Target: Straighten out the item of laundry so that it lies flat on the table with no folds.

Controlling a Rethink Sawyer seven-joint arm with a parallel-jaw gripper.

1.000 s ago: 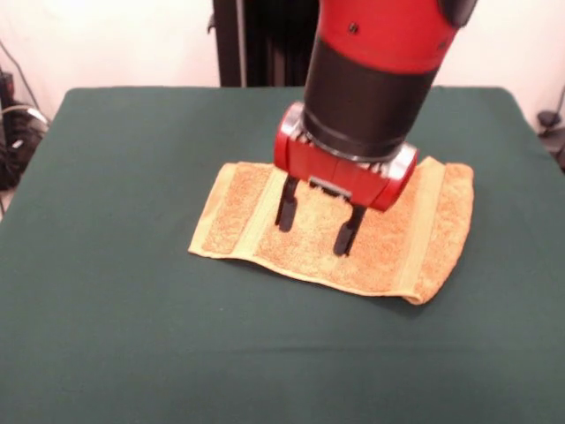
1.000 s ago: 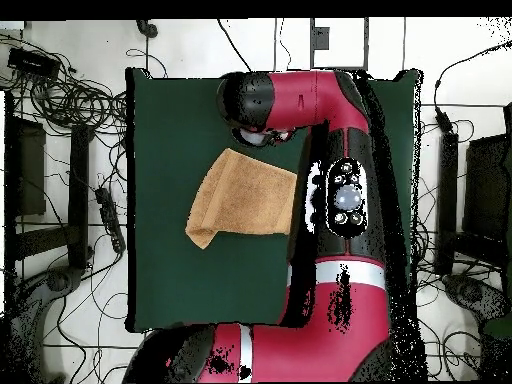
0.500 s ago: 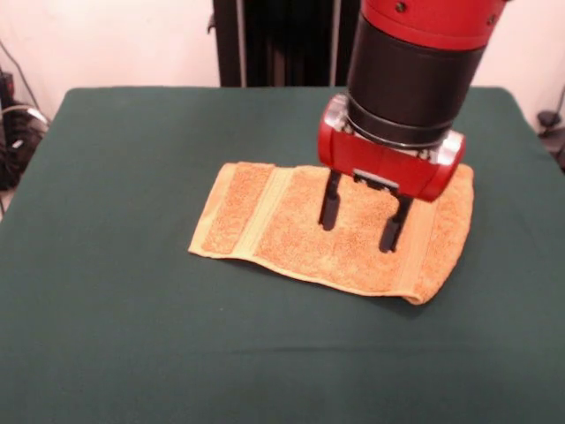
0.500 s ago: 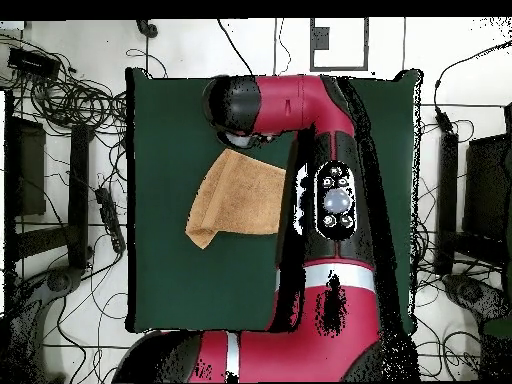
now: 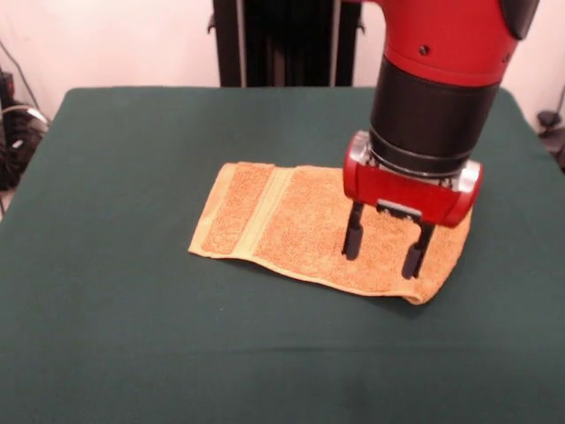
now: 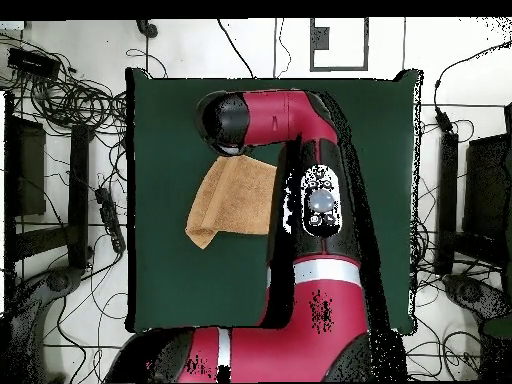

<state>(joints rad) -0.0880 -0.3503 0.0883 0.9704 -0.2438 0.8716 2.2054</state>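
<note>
The orange-tan terry towel (image 5: 291,221) lies on the dark green table (image 5: 132,336), folded over on itself, with a woven band near its left end. In the overhead view the towel (image 6: 230,205) shows partly under the arm. My gripper (image 5: 384,250) hangs over the towel's right part, its two black fingers (image 5: 354,238) spread apart and empty, tips well above the cloth. The right woven band is hidden behind the gripper. In the overhead view the gripper is hidden under the arm's head (image 6: 228,120). No white tag shows.
The robot's black pedestal (image 5: 282,40) stands at the table's far side. Cables and dark equipment (image 6: 60,180) lie on the floor beside the table. The arm's red body (image 6: 320,230) spans the table in the overhead view.
My gripper has moved to the right and nearer the front edge over the towel, still open. The towel has not moved.
</note>
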